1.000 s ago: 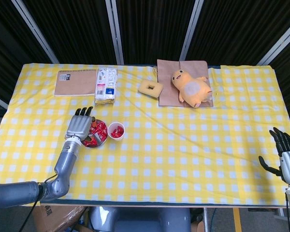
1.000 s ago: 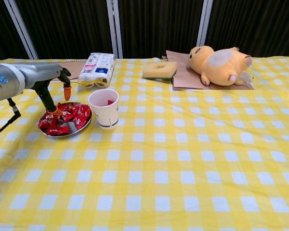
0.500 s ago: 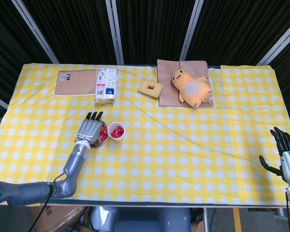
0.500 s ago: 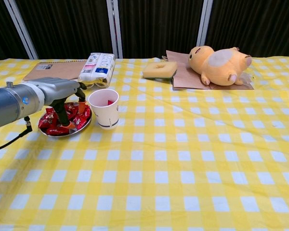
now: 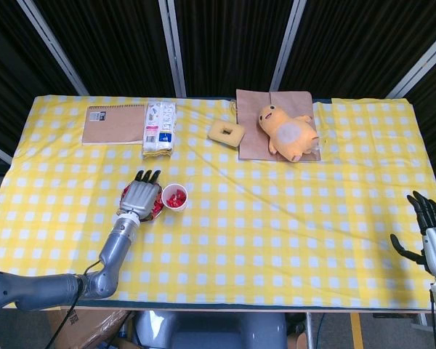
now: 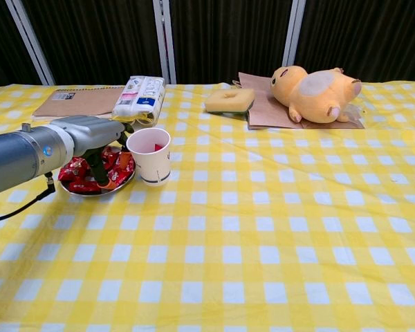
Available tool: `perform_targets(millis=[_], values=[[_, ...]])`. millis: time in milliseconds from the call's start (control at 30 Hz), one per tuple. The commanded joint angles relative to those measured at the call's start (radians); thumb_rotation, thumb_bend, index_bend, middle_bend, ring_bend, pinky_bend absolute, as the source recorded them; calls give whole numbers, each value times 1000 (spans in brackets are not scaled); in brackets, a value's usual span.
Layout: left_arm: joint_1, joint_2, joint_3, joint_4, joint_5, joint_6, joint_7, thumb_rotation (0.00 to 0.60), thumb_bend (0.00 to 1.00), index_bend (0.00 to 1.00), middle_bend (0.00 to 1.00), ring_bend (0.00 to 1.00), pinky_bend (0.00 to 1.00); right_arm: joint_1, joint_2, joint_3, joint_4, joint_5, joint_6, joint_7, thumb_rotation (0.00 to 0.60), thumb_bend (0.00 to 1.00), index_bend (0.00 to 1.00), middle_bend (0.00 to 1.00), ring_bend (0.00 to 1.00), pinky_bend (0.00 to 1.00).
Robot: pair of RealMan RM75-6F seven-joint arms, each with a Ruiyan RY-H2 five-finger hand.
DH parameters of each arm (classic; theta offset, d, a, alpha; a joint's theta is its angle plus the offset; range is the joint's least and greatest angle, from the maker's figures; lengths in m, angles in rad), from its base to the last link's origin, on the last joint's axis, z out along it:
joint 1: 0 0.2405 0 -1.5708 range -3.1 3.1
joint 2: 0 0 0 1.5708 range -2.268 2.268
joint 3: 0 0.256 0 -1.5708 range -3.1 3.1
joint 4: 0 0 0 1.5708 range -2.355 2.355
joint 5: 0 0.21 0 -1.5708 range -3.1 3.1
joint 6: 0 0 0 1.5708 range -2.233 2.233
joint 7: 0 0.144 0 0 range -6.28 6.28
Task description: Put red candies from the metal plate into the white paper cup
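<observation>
The left hand [image 6: 100,142] reaches into the metal plate [image 6: 122,182], fingers [image 6: 104,181] down among red candies [image 6: 117,164]; grip unclear. Next: pinch one, carry right to the white paper cup [image 6: 149,155].

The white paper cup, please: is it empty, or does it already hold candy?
Not empty: the upright white paper cup shows red candy inside from the head view.

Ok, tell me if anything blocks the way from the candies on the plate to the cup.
Nothing visible does. The white paper cup stands right beside the metal plate of red candies, with no object between them. The left robot hand is over the plate, fingers down among the candies.
</observation>
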Motion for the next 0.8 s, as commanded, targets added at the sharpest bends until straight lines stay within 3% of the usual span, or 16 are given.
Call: perform_targets(millis=[33,800], values=[[-1,12,-1,-9,-10,0,9,600,236,441,0,0,16,0,-1,0,1,0,0,0,600,410,0,5,0,0],[-3,10,10,3,-30,-12,30,600,237,460,0,0,16,-1,-1,-1,2,-1,1,1,600,410,0,5,0,0]])
